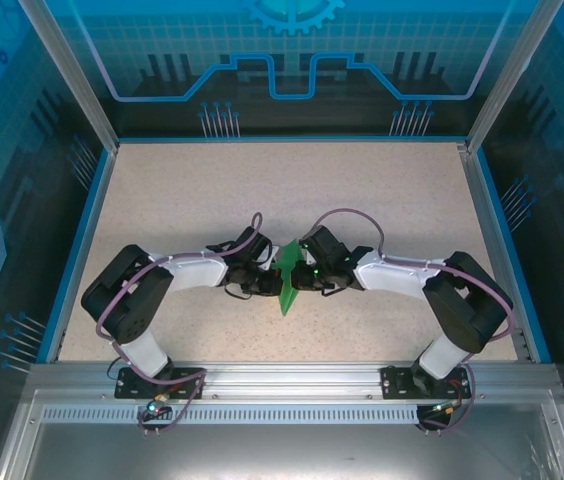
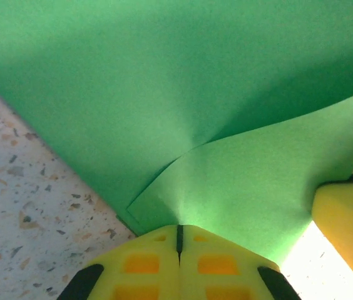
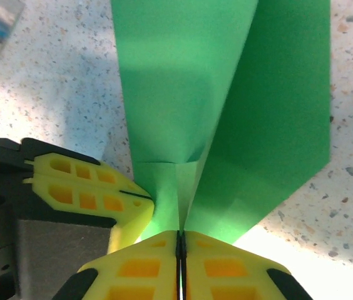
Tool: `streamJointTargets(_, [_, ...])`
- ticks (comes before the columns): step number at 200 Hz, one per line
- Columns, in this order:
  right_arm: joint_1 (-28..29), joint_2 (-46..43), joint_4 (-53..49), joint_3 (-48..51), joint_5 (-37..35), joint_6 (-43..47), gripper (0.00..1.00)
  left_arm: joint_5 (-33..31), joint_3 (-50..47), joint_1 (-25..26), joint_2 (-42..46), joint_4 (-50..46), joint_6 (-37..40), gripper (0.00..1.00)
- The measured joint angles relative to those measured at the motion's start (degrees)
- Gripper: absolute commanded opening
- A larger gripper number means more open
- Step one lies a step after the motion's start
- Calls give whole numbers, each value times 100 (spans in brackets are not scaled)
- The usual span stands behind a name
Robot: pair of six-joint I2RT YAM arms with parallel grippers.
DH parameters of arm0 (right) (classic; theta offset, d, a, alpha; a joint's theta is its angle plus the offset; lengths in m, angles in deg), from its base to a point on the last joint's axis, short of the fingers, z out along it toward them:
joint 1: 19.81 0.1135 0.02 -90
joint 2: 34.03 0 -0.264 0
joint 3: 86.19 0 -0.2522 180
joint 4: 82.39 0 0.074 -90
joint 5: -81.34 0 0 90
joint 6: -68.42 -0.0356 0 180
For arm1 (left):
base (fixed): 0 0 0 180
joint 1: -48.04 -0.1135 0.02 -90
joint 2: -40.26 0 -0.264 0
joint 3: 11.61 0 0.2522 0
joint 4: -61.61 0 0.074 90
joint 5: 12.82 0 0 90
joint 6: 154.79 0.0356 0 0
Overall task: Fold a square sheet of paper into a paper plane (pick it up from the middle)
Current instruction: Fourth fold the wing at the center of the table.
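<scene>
seen from above, the left arm (image 1: 147,290) and the right arm (image 1: 452,290) bend inward and meet at the middle of the speckled surface (image 1: 182,200). the green paper (image 1: 286,288) is between them, already folded. it is a narrow shape running from 12 o'clock to 6 o'clock, with its lower end pointing toward the near rail (image 1: 282,372). the left hand (image 1: 260,275) comes at it from 9 o'clock and the right hand (image 1: 309,272) from 3 o'clock, the two facing each other across the paper.

in the left wrist view the yellow fingers (image 2: 142,265) at 6 o'clock are pressed together with only a thin dark seam between them. the paper's edge runs down into that seam, so the left hand is closed and gripping the paper. the sheet spreads away toward 12 o'clock, with a curved flap lying over it and a soft crease bending toward 3 o'clock. a yellow finger of the right hand sits at 4 o'clock, against the paper's edge. bare surface shows at 8 o'clock.

in the right wrist view the fingers (image 3: 145,269) at 6 o'clock are slightly apart. the paper narrows into the gap between them, but the right hand is not yet closed or gripping the paper. two folded panels rise toward 12 o'clock, split by a crease. the left hand's yellow finger lies at 8 o'clock, its tip against the paper.
</scene>
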Motion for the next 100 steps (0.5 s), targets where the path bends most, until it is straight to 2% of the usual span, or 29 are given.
streamJointTargets(100, [59,153,131,-116,87,15,10,350,-201,-201,4,334,-24,1])
